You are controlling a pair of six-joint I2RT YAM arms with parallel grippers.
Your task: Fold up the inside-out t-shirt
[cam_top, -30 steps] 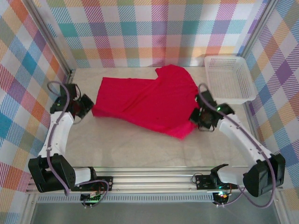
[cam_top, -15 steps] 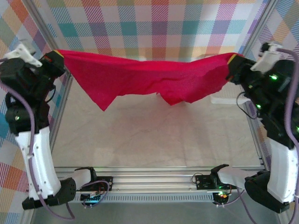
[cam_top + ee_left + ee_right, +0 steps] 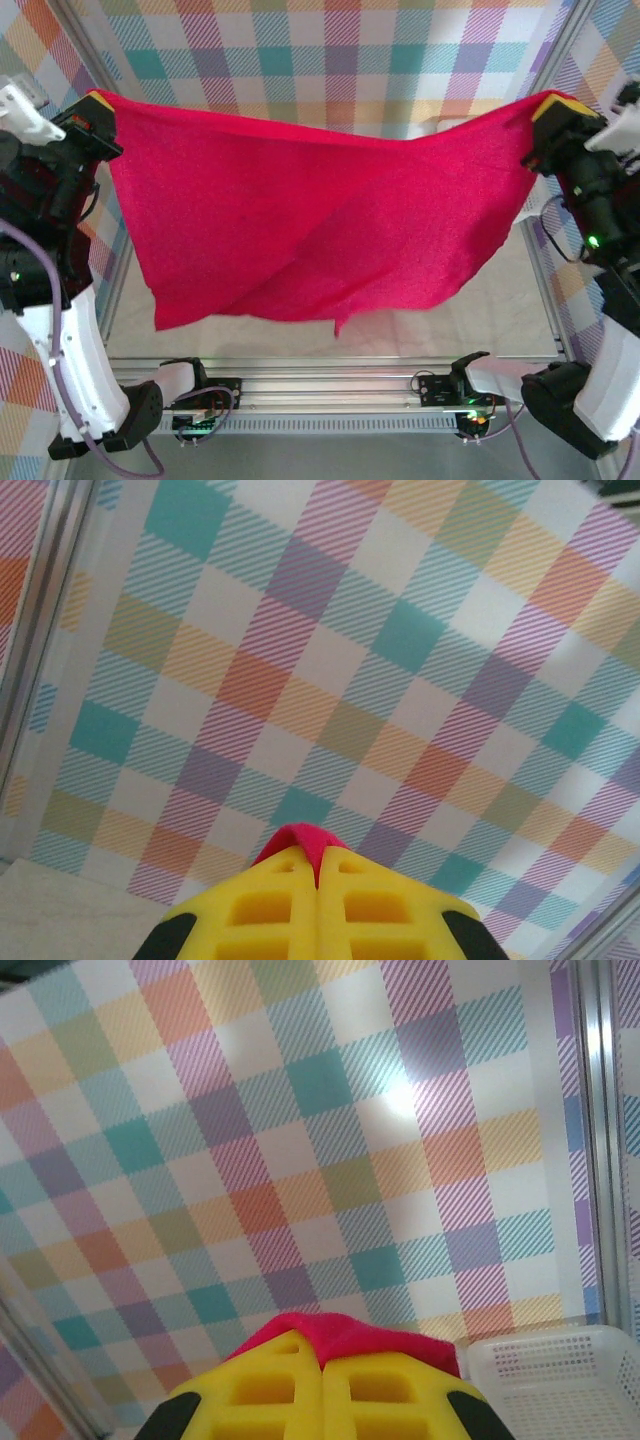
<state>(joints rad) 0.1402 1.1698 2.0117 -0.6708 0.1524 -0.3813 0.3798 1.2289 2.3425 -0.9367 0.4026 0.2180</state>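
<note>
L tool, R tool pinch t-shirt edge.

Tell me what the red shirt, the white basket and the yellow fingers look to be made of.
The shirt looks like soft matte knit fabric, probably cotton: it sags and creases between the two grips. The basket seems rigid white plastic, slightly glossy, with a moulded grid of holes. The fingers look like smooth matte yellow plastic with cut-out pockets.
</note>
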